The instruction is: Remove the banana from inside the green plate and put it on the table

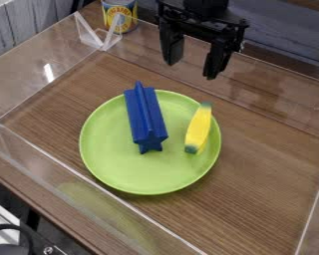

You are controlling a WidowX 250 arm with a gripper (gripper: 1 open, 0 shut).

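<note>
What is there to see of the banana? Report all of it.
The banana is a small yellow toy, slightly curved, with a green tip at the end toward the gripper. Its surface looks smooth, like plastic or foam; I cannot tell which. It lies inside the green plate, near the rim, beside the blue block with a gap between them. Only the plate is seen touching it.

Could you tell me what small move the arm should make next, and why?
I'd probably shift the open claw over the banana and then lower it, because the banana lies free on the right side of the green plate in this view, beside the blue block, while the claw hangs beyond the plate's far edge.
</note>
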